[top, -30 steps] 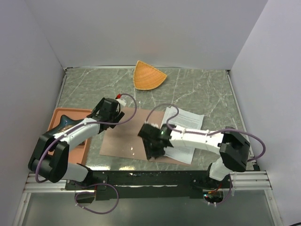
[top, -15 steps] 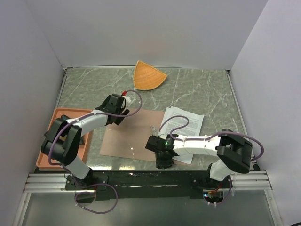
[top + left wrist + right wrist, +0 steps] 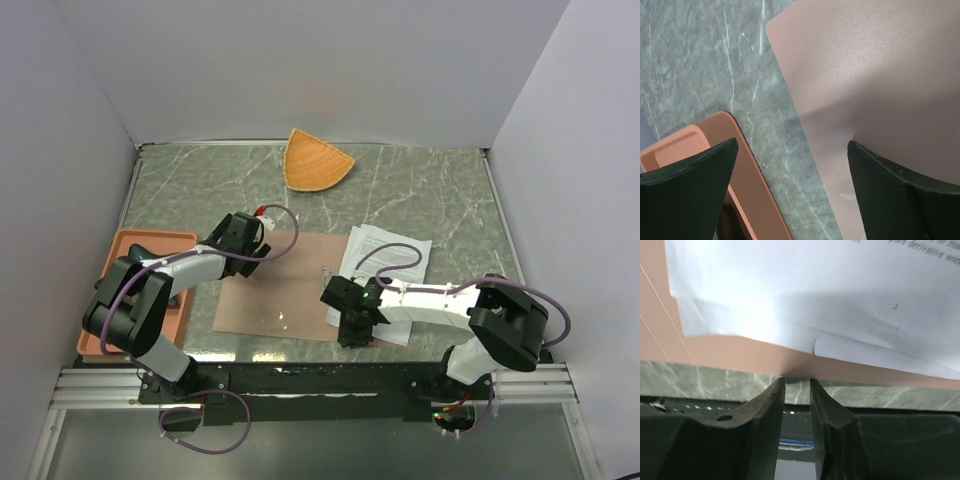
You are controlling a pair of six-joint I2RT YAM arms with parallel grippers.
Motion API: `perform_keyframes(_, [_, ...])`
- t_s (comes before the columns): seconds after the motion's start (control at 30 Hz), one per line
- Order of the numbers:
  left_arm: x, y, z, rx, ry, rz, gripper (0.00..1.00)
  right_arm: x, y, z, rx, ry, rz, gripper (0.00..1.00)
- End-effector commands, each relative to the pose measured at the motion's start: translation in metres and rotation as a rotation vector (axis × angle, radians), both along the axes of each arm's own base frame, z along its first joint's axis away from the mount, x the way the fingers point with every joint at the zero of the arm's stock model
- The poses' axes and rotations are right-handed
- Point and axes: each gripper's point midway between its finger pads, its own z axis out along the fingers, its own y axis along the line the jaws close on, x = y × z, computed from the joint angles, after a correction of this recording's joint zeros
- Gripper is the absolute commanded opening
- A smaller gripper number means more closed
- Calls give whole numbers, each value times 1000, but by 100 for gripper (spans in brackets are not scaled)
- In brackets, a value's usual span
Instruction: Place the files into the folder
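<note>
just dropped r gripper [image 3: 355,328] to folder [image 3: 280,290] near edge, fingers nearly closed, can't tell if pinching; l gripper [image 3: 245,238] wide open at far-left corner; files [image 3: 395,262] on folder's right part, so edge grab prob next.

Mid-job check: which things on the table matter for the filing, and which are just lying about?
Part of the job:
- files, white printed sheets
- folder, reddish-brown, flat on the table

Just lying about:
- salmon tray, at the left
- orange fan-shaped dish, at the far edge
</note>
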Motion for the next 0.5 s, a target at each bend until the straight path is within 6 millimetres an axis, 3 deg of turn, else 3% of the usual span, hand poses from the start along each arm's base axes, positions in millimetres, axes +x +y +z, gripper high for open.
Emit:
perform_keyframes(0.0, [-14, 5, -1, -7, 18, 11, 99, 24, -33, -19, -118, -84, -48, 32])
perform_keyframes(0.17, [-23, 11, -3, -6, 16, 24, 98, 29, -33, -18, -108, -93, -46, 31])
perform_keyframes(0.27, [-19, 13, -2, 9, 8, 35, 97, 29, -29, -19, -95, -87, -43, 31])
perform_keyframes(0.33, [-13, 10, 3, 4, 0, 45, 97, 26, -24, -16, -85, -75, -18, 37])
perform_keyframes(0.4, [-11, 8, 8, -7, 4, 48, 97, 31, -8, 4, -47, -91, 10, 45])
perform_keyframes(0.43, [-4, 5, 22, -21, -26, 51, 96, 30, -2, 20, -29, -120, 44, 51])
perform_keyframes(0.47, [-4, 6, 28, -13, -24, 54, 96, 31, -5, 30, -36, -130, 51, 55])
